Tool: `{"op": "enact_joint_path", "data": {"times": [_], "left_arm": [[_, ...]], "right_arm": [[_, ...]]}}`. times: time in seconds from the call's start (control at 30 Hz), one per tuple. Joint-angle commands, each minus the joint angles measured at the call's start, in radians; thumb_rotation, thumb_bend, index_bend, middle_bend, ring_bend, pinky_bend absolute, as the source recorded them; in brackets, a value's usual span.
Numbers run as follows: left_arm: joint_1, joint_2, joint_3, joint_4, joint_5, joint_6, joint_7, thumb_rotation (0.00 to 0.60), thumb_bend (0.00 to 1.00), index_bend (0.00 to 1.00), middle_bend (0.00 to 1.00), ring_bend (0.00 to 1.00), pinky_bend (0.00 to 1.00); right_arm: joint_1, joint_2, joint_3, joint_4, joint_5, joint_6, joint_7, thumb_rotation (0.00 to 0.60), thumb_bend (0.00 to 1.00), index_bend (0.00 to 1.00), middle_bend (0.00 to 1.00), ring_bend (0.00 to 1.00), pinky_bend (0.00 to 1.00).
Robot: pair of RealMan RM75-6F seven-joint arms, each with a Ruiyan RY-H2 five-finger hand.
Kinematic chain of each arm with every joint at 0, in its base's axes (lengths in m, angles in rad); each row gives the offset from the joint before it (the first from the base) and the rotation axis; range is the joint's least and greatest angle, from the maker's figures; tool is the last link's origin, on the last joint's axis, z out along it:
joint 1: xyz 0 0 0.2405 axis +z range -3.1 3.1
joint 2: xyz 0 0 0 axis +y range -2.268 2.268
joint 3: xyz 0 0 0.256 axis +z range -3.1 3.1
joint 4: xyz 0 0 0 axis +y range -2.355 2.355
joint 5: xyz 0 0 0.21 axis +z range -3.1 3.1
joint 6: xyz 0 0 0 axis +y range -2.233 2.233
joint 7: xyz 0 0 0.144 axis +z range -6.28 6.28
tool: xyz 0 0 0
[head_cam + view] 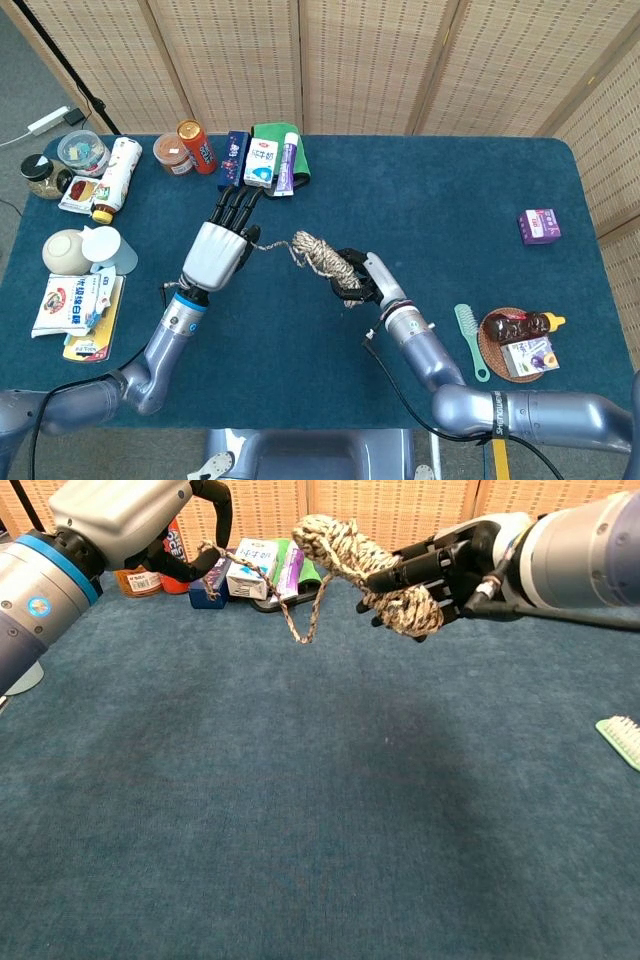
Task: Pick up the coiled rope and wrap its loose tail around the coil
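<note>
The coiled rope (322, 255) is held in the air above the blue table, gripped at one end by my right hand (356, 279). In the chest view the coil (352, 552) juts up and to the left out of my right hand (440, 565). Its loose tail (296, 620) droops in a slack loop from the coil across to my left hand (150, 520), which pinches the tail's end. From the head view my left hand (215, 252) is just left of the coil, with the tail (272, 244) spanning the short gap.
Cans, cartons and a green cloth (275, 135) line the far edge; a bottle (113, 175), bowl (62, 250), cup and snack packets fill the left side. A comb (468, 335), a basket (515, 345) and a purple box (540, 225) lie at the right.
</note>
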Motion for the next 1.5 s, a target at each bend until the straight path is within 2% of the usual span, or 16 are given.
{"op": "enact_joint_path", "data": {"times": [0.03, 0.27, 0.5, 0.6, 0.73, 0.87, 1.2, 1.27, 1.5], "left_arm": [[0.010, 0.007, 0.006, -0.007, 0.020, 0.005, -0.007, 0.600, 0.40, 0.60, 0.00, 0.00, 0.00], [0.030, 0.020, 0.017, -0.037, 0.067, 0.007, -0.015, 0.600, 0.40, 0.60, 0.00, 0.00, 0.00], [0.042, 0.025, 0.014, -0.092, 0.099, 0.008, -0.020, 0.600, 0.40, 0.60, 0.00, 0.00, 0.00], [0.051, 0.032, -0.014, -0.217, 0.064, -0.011, -0.053, 0.600, 0.40, 0.60, 0.00, 0.00, 0.00], [0.042, 0.049, -0.056, -0.347, 0.038, -0.035, 0.028, 0.600, 0.40, 0.60, 0.00, 0.00, 0.00], [0.033, 0.046, -0.099, -0.431, -0.003, -0.059, 0.071, 0.600, 0.40, 0.60, 0.00, 0.00, 0.00], [0.011, 0.023, -0.177, -0.590, -0.088, -0.084, 0.157, 0.600, 0.40, 0.60, 0.00, 0.00, 0.00], [-0.005, 0.009, -0.212, -0.645, -0.112, -0.084, 0.188, 0.600, 0.40, 0.60, 0.00, 0.00, 0.00], [-0.026, -0.005, -0.255, -0.707, -0.158, -0.076, 0.261, 0.600, 0.40, 0.60, 0.00, 0.00, 0.00]], "right_arm": [[0.042, -0.040, 0.032, 0.036, 0.079, 0.073, -0.068, 0.600, 1.00, 0.71, 0.46, 0.37, 0.69], [0.064, -0.099, 0.074, 0.127, 0.191, 0.120, -0.146, 0.600, 1.00, 0.71, 0.47, 0.38, 0.69], [0.073, -0.154, 0.084, 0.205, 0.229, 0.158, -0.226, 0.600, 1.00, 0.71, 0.47, 0.38, 0.69], [0.092, -0.199, 0.058, 0.266, 0.204, 0.219, -0.294, 0.600, 1.00, 0.72, 0.48, 0.38, 0.68], [0.091, -0.252, 0.057, 0.307, 0.157, 0.260, -0.340, 0.600, 1.00, 0.72, 0.48, 0.38, 0.67], [0.083, -0.284, 0.056, 0.322, 0.116, 0.273, -0.384, 0.600, 1.00, 0.72, 0.48, 0.38, 0.68], [0.069, -0.345, 0.065, 0.359, 0.065, 0.280, -0.464, 0.600, 1.00, 0.73, 0.49, 0.39, 0.69], [0.074, -0.366, 0.049, 0.382, 0.041, 0.288, -0.504, 0.600, 1.00, 0.73, 0.49, 0.39, 0.69], [0.057, -0.398, 0.047, 0.426, 0.001, 0.281, -0.570, 0.600, 1.00, 0.74, 0.49, 0.39, 0.69]]}}
